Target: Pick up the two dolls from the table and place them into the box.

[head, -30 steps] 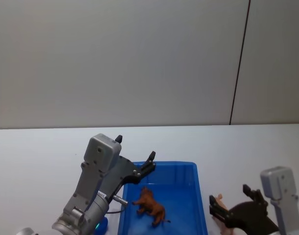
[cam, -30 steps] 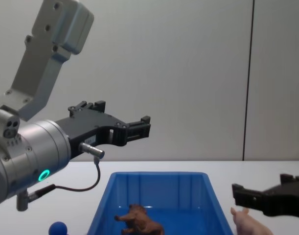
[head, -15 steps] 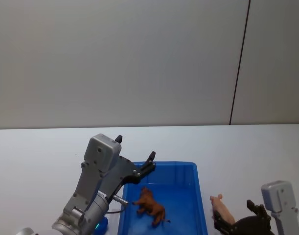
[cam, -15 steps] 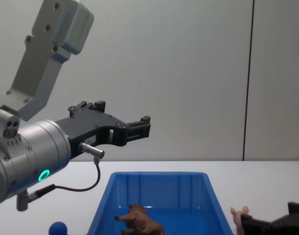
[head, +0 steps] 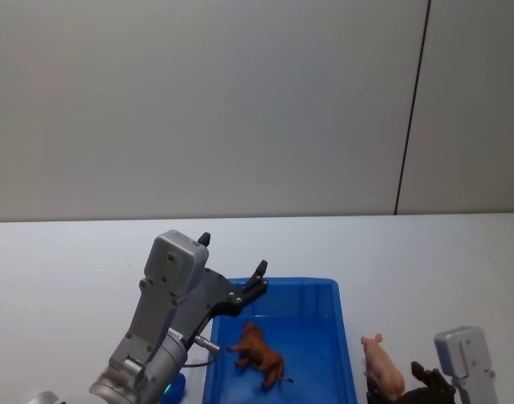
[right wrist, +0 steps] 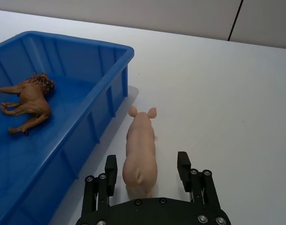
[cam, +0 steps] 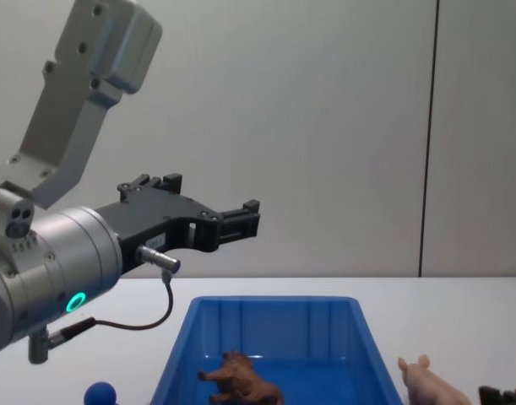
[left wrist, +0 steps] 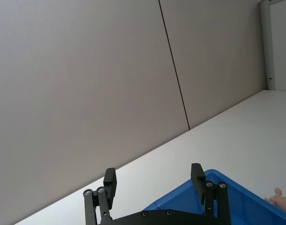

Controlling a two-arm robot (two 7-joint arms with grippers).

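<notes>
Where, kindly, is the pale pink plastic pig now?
The pig stands on the white table, right of the blue plastic bin, within the open right gripper.

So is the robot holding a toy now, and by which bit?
Nothing yet. The right end effector is open, its fingers either side of the pig's back end, not squeezing it. The left end effector is open and empty above the box.

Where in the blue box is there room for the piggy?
The box floor is bare between the lion and the wall nearest the pig, and at the far end beyond the lion. It is crowded only where the lion is.
</notes>
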